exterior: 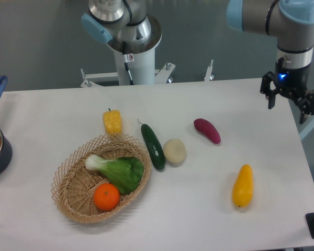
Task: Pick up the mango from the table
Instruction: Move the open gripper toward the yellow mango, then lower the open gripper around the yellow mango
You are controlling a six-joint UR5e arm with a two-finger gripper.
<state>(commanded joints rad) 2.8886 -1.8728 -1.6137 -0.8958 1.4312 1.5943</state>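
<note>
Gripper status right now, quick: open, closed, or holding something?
Gripper: open, holding nothing, above the table's far right edge, well away from the mango.

This is a robotics lab set up for handling trials rather than a real kitchen. A bare white table (209, 209) stands before a plain grey wall, and the arm's pale blue and silver base column (130, 36) is bolted to a metal bracket at the far edge. Plastic-looking play food is spread out as test items: a mango (243, 185), a cucumber (153, 146), and a wicker basket (68, 201) holding an orange (107, 197).
</note>
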